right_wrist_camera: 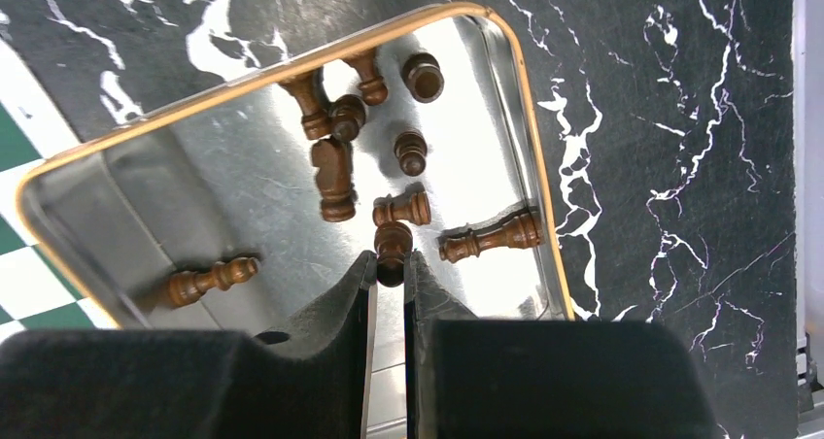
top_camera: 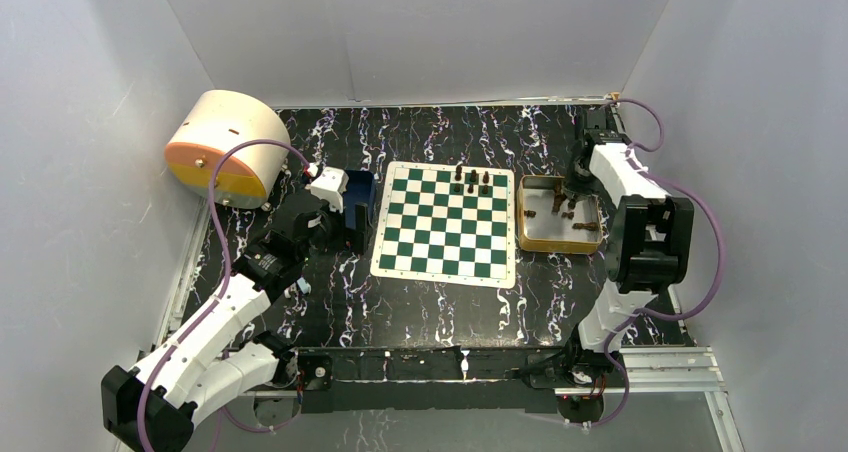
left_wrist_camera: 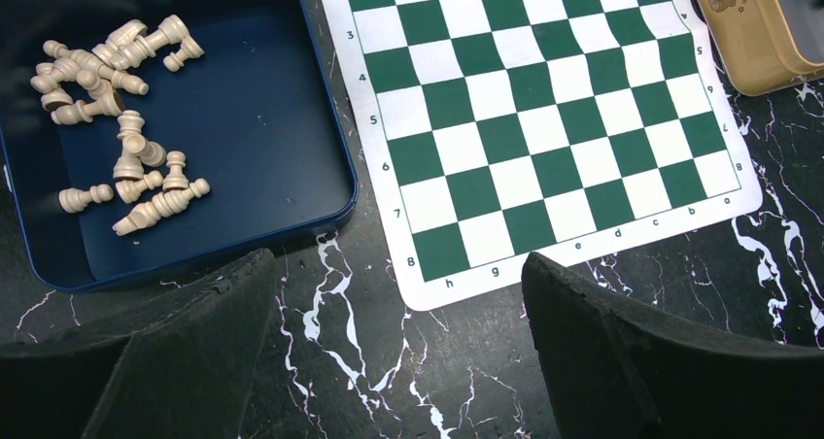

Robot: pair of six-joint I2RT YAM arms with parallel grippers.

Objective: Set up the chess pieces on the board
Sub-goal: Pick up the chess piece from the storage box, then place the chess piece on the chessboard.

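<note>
The chess pieces [right_wrist_camera: 335, 172] are small, glossy dark brown turned figures. Most lie toppled in a gold-rimmed tin tray [right_wrist_camera: 233, 196] on the black marbled bench [right_wrist_camera: 680, 118], just right of the board [top_camera: 445, 227], a green-and-white checked mat with a white border. Six of them stand at the board's far edge. The right claw [right_wrist_camera: 390, 264] is clamped on one piece [right_wrist_camera: 393, 243] inside the tray. The left claw [left_wrist_camera: 398, 274] gapes wide by the board's left edge, beside a blue tray [left_wrist_camera: 330, 109] of cream pieces [left_wrist_camera: 126, 157].
</note>
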